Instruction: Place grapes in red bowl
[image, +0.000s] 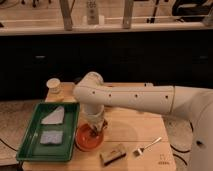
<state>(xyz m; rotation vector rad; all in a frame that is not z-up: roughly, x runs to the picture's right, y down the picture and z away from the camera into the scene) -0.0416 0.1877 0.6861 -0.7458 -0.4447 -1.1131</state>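
Observation:
The orange-red bowl (85, 141) stands on the wooden table, just right of the green tray. My gripper (95, 128) hangs from the white arm and points straight down into the bowl's right half. A small dark reddish clump, the grapes (94, 133), shows right under the gripper, above the bowl. The gripper hides most of them. I cannot tell whether the grapes rest on the bowl or hang in the gripper.
A green tray (30, 150) with a grey cloth (54, 116) and a blue sponge (52, 137) lies at the left. A small pale cup (53, 85) stands at the back left. A brown block (113, 153) and a fork (148, 146) lie at the front right.

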